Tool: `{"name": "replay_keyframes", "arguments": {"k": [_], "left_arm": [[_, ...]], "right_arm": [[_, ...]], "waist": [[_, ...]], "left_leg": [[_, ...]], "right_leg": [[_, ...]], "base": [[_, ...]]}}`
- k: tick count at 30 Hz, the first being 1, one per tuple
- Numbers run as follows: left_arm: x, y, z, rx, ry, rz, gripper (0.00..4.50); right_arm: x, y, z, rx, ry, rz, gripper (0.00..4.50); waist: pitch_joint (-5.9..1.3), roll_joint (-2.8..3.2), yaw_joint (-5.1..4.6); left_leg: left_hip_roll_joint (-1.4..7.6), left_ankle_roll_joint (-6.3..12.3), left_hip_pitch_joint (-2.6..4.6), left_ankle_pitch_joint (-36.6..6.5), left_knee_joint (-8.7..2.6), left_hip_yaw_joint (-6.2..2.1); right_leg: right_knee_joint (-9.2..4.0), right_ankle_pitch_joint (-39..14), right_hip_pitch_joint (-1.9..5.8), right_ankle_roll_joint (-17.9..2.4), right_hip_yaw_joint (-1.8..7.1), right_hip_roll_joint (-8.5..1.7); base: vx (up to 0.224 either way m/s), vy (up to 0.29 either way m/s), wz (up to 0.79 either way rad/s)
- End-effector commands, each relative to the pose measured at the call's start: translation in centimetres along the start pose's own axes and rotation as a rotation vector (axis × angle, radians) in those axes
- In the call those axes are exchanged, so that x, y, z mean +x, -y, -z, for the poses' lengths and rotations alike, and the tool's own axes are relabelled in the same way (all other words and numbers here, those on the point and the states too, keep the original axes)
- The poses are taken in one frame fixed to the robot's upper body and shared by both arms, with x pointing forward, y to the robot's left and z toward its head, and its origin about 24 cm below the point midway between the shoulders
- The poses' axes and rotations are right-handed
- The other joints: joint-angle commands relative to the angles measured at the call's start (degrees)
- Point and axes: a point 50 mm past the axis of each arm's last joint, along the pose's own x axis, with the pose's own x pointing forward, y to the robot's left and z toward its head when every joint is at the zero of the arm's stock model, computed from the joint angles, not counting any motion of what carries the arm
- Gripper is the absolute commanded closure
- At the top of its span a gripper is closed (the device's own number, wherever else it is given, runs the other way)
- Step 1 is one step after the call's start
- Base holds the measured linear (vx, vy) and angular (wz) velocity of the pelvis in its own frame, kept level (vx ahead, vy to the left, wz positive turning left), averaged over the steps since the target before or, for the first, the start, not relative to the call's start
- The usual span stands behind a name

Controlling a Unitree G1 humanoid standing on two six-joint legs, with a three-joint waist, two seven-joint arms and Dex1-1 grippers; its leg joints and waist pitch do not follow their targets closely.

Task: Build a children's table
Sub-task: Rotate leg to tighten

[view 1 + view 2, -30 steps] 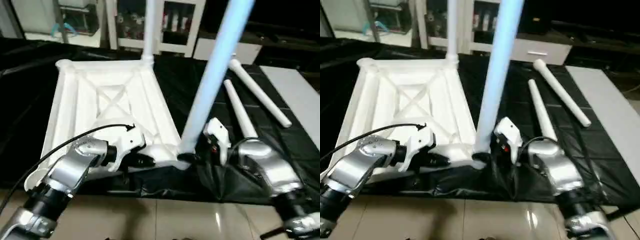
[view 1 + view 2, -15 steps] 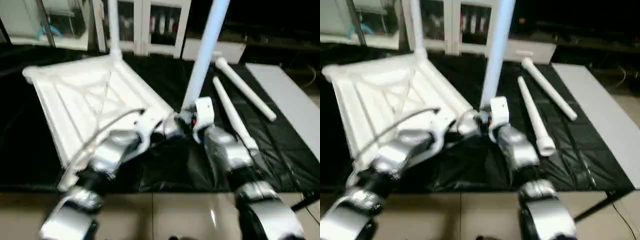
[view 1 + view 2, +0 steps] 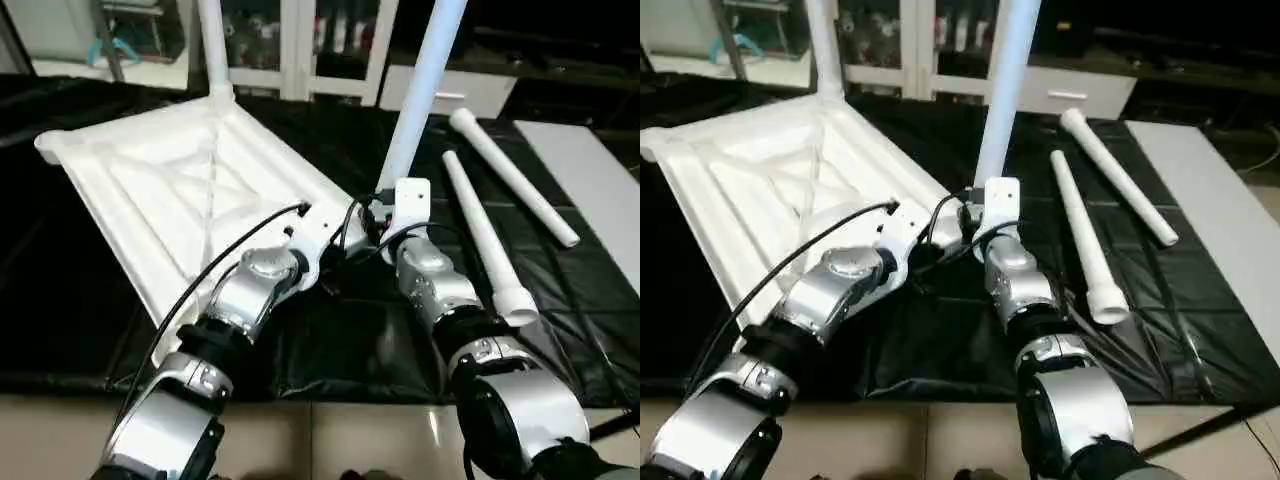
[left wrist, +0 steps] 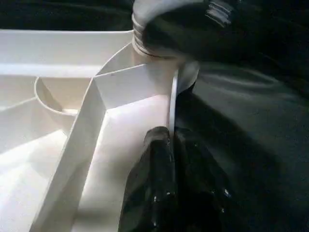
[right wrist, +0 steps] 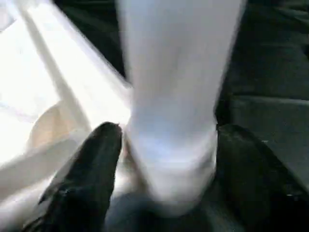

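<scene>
1. Two loose legs (image 3: 485, 235) lie on the black sheet (image 3: 90, 290), well apart from the table top (image 3: 150, 200), on the right arm's side; cabinets stand beyond.
2. Both silver forearms reach forward and converge at the top's near corner.
3. Left gripper (image 4: 166, 145) is clamped on the table top's thin side wall, beside the corner socket.
4. Right gripper (image 5: 169, 159) straddles the base of the upright leg (image 3: 420, 90) standing in that corner socket, one finger (image 5: 94, 154) on each side; whether they press it I cannot tell.
5. Another leg (image 3: 212, 45) stands at the far corner.
</scene>
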Motion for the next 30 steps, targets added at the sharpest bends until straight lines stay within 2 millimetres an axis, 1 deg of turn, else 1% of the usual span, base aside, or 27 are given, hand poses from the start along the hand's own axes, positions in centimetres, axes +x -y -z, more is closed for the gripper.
{"name": "replay_keyframes", "arguments": {"k": [1,2,4,5,6,7,8,9,10,11,12,13,14,15,16,17,18,19,20,21,23,24,25,26,27,28,30], "left_arm": [[0.1,-0.5,-0.8,-0.016,0.051,-0.057,4.5],[0.1,-0.5,-0.9,-0.018,0.055,-0.057,4.5],[0.2,-0.4,-1.0,-0.015,0.063,-0.052,4.5],[0.2,-0.5,-1.2,-0.02,0.076,-0.063,4.5],[0.3,-0.6,-1.4,-0.025,0.098,-0.079,4.5],[0.3,-0.7,-1.6,-0.029,0.111,-0.089,4.5],[0.4,-0.7,-1.7,-0.033,0.124,-0.101,4.5],[0.5,-0.7,-2.4,-0.071,0.197,-0.096,4.22],[0.5,-0.7,-2.4,-0.071,0.197,-0.096,4.06],[0.5,-0.9,-2.9,-0.098,0.244,-0.115,3.95],[0.4,-1.2,-3.3,-0.116,0.273,-0.136,3.92],[0.2,-1.7,-3.8,-0.124,0.316,-0.182,3.84],[0.2,-1.8,-4.0,-0.127,0.326,-0.19,3.72],[-0.1,-2.3,-4.5,-0.134,0.367,-0.211,3.59],[-0.4,-2.6,-4.9,-0.14,0.399,-0.223,3.52],[-0.4,-2.6,-4.9,-0.14,0.402,-0.223,3.52],[-0.6,-2.8,-5.2,-0.143,0.42,-0.228,3.47],[-1.4,-3.6,-5.7,-0.128,0.462,-0.206,3.41],[-1.4,-3.6,-5.7,-0.128,0.462,-0.206,3.33],[-2.2,-4.1,-6.0,-0.095,0.472,-0.17,3.13],[-3.5,-4.8,-5.5,0.004,0.425,-0.117,3.08],[-4.6,-5.5,-5.1,0.051,0.406,-0.103,3.06],[-4.6,-5.5,-5.1,0.051,0.406,-0.103,3.0],[-6.4,-6.6,-4.4,0.098,0.377,-0.091,2.9],[-7.8,-7.5,-3.9,0.118,0.353,-0.089,2.77],[-8.9,-8.9,-3.5,0.143,0.319,-0.17,2.69],[-11.3,-12.0,-2.5,0.169,0.229,-0.35,2.61]], "right_arm": [[-0.4,-0.2,0.0,-0.046,0.037,-0.042,0.95],[-0.7,0.0,-0.1,-0.065,0.053,-0.043,0.84],[-1.2,0.3,-0.4,-0.079,0.083,-0.063,0.84],[-1.7,0.5,-0.5,-0.075,0.099,-0.071,0.84],[-2.5,0.9,-0.6,-0.08,0.118,-0.087,0.84],[-2.8,1.0,-0.6,-0.085,0.126,-0.092,0.84],[-3.2,1.1,-0.6,-0.092,0.133,-0.098,0.84],[-4.2,1.9,-0.4,-0.102,0.146,-0.076,0.81],[-4.2,1.9,-0.4,-0.102,0.146,-0.076,0.8],[-4.7,2.3,-0.3,-0.106,0.15,-0.059,0.8],[-5.2,2.8,-0.3,-0.096,0.156,-0.033,0.8],[-5.7,3.4,-0.3,-0.079,0.16,-0.001,0.8],[-5.8,3.5,-0.3,-0.077,0.161,0.005,0.8],[-6.1,3.7,-0.3,-0.07,0.166,0.022,0.8],[-6.3,3.8,-0.4,-0.067,0.168,0.032,0.8],[-6.4,3.8,-0.4,-0.066,0.168,0.032,0.8],[-6.5,3.9,-0.5,-0.064,0.166,0.034,0.8],[-6.9,3.7,-0.6,-0.068,0.162,0.019,0.8],[-6.9,3.7,-0.6,-0.068,0.162,0.019,0.8],[-7.1,3.6,-0.8,-0.077,0.16,-0.002,0.8],[-7.5,3.4,-1.0,-0.109,0.153,-0.04,0.8],[-7.6,3.2,-1.0,-0.123,0.139,-0.08,0.8],[-7.6,3.2,-1.0,-0.123,0.139,-0.08,0.8],[-7.9,2.8,-1.0,-0.14,0.115,-0.145,0.8],[-8.1,2.5,-0.9,-0.15,0.097,-0.195,0.8],[-8.4,2.3,-0.9,-0.164,0.084,-0.236,0.8],[-8.9,1.8,-0.8,-0.182,0.061,-0.314,0.8]], "waist": [[-5.08,-0.03,0.79],[-4.86,0.14,0.87],[-4.87,0.04,1.07],[-4.76,0.27,1.44],[-4.56,0.13,1.7],[-4.64,0.08,1.77],[-4.66,0.03,1.86],[-4.53,0.01,1.86],[-4.55,0.0,2.06],[-4.56,0.36,1.92],[-4.48,0.19,1.92],[-4.61,0.73,2.17],[-4.56,0.61,2.06],[-4.53,0.47,2.07],[-4.4,0.77,2.19],[-4.32,0.51,2.05],[-4.27,0.75,2.09],[-4.18,0.7,2.01],[-4.25,0.93,2.15],[-4.24,1.09,2.1],[-4.2,1.24,2.04],[-4.16,1.31,1.95],[-4.14,1.42,1.92],[-4.13,1.68,1.8],[-3.98,1.82,1.57],[-3.82,1.7,1.49],[-3.47,1.96,1.06]], "left_leg": [[0.41,8.62,-0.61,-0.19,-3.05,0.26],[0.49,8.36,-0.04,-1.89,-3.07,0.46],[0.7,8.01,0.17,-2.27,-3.2,0.45],[0.82,7.76,0.38,-2.56,-3.22,0.49],[0.61,7.85,0.48,-2.8,-3.3,0.57],[0.6,7.77,0.36,-2.55,-3.29,0.42],[0.76,7.52,0.47,-3.03,-3.42,0.37],[0.41,7.06,0.06,-3.97,-3.48,0.35],[0.42,6.61,0.35,-4.84,-3.45,0.43],[0.42,5.84,0.07,-5.97,-3.62,0.23],[0.21,5.67,-0.07,-6.43,-3.58,0.29],[0.5,5.04,0.55,-7.43,-3.54,0.29],[0.58,4.74,0.27,-8.07,-3.66,0.16],[0.45,4.36,0.12,-9.1,-3.75,0.12],[0.43,4.07,0.13,-9.64,-3.82,0.05],[0.41,3.61,-0.01,-10.33,-3.88,0.02],[0.45,3.19,0.2,-10.57,-3.89,0.0],[0.38,3.12,0.13,-10.67,-3.91,0.01],[0.48,3.0,0.08,-10.36,-3.95,-0.04],[0.52,2.81,0.11,-10.07,-4.03,-0.11],[0.73,2.6,0.03,-9.12,-4.07,-0.15],[0.78,2.53,0.22,-8.77,-4.07,-0.14],[0.96,2.34,0.18,-8.88,-4.2,-0.25],[0.92,2.22,0.48,-8.74,-4.05,-0.05],[1.06,2.22,0.14,-8.49,-4.27,-0.2],[1.03,2.02,0.27,-8.8,-4.24,-0.07],[0.88,1.63,0.52,-11.08,-4.29,0.02]], "right_leg": [[-2.51,-1.81,5.64,-13.41,2.82,-3.12],[-3.03,-3.99,5.22,-13.25,2.89,-2.98],[-2.95,-4.97,5.15,-13.49,2.92,-2.78],[-2.93,-4.83,4.98,-13.4,2.99,-2.74],[-3.23,-4.62,5.02,-12.58,2.97,-2.3],[-3.06,-4.31,5.23,-12.13,2.99,-2.34],[-3.12,-5.15,5.05,-11.98,2.96,-2.53],[-3.76,-7.77,5.35,-10.68,2.89,-2.4],[-3.93,-8.98,5.13,-10.24,2.94,-2.51],[-3.93,-10.97,5.28,-9.78,2.95,-2.62],[-4.41,-12.03,5.29,-9.28,2.92,-2.5],[-4.48,-11.4,4.9,-9.72,3.02,-2.62],[-4.27,-10.44,4.98,-9.95,2.91,-2.41],[-4.39,-12.2,5.07,-9.21,2.72,-2.4],[-4.54,-13.64,5.02,-8.72,2.67,-2.53],[-4.83,-16.03,5.05,-7.58,2.62,-2.49],[-4.91,-16.47,4.76,-6.98,2.69,-2.4],[-4.91,-16.61,4.77,-6.84,2.68,-2.36],[-4.8,-15.77,4.86,-6.97,2.76,-2.48],[-4.64,-14.74,4.85,-7.36,2.76,-2.44],[-4.11,-11.93,4.95,-8.54,2.86,-2.41],[-3.9,-10.56,4.81,-9.15,2.92,-2.37],[-3.58,-10.23,5.03,-9.54,2.9,-2.44],[-3.56,-9.42,4.74,-9.91,3.0,-2.36],[-3.35,-8.74,5.03,-10.41,3.06,-2.41],[-3.41,-8.94,4.8,-10.39,3.06,-2.32],[-3.83,-11.34,4.53,-9.46,3.11,-2.0]], "base": [[0.0,0.0,0.0],[0.0,0.0,0.0],[0.0,0.0,0.0],[0.0,0.0,0.0],[0.0,0.0,0.0],[0.0,0.0,0.0],[0.0,0.0,0.0],[0.0,0.0,0.0],[0.0,0.0,0.0],[0.0,0.0,0.0],[0.0,0.0,0.0],[0.0,0.0,0.0],[0.0,0.0,0.0],[0.0,0.0,0.0],[0.0,0.0,0.0],[0.0,0.0,0.0],[0.0,0.0,0.0],[0.0,0.0,0.0],[0.0,0.0,0.0],[0.0,0.0,0.0],[0.0,0.0,0.0],[0.0,0.0,0.0],[0.0,0.0,0.0],[0.0,0.0,0.0],[0.0,0.0,0.0],[0.0,0.0,0.0],[0.0,0.0,0.0]]}}
